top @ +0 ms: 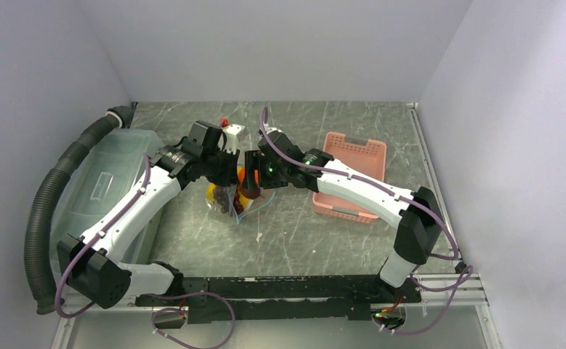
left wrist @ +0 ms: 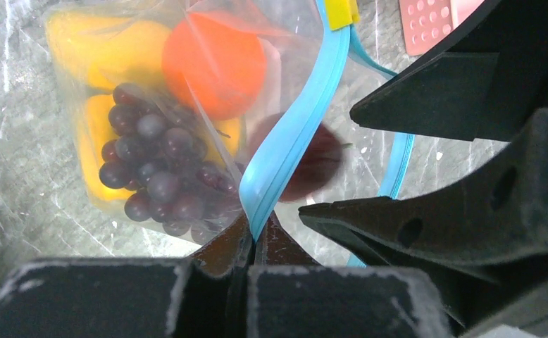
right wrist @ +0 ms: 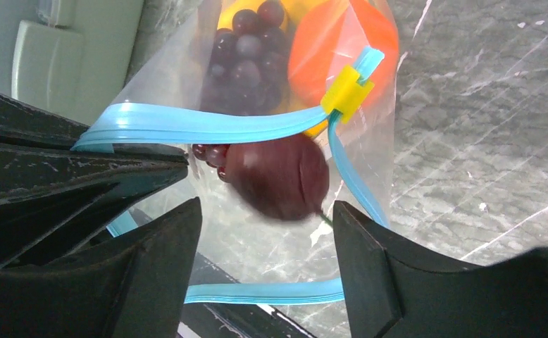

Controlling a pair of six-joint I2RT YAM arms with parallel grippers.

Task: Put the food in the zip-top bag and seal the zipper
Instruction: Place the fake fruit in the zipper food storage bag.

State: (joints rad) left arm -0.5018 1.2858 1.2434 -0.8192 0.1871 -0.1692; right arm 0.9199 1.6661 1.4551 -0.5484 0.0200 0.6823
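The clear zip-top bag (top: 233, 200) lies between my two grippers. It holds the purple grape bunch (left wrist: 155, 172), the orange ball (left wrist: 215, 63) and yellow pieces (left wrist: 102, 42). A blurred dark red round piece (right wrist: 278, 176) sits just inside the open mouth. My left gripper (left wrist: 256, 236) is shut on the teal-blue zipper strip (left wrist: 296, 127) and holds one side of the mouth up. A yellow slider (right wrist: 346, 91) sits at the strip's far end. My right gripper (right wrist: 268, 232) is open over the mouth, its fingers either side of the dark red piece, not touching it.
The pink perforated basket (top: 353, 171) stands to the right, under the right arm. A large translucent lidded bin (top: 102, 189) and a black ribbed hose (top: 44, 211) fill the left side. Grey marbled table lies in front of the bag.
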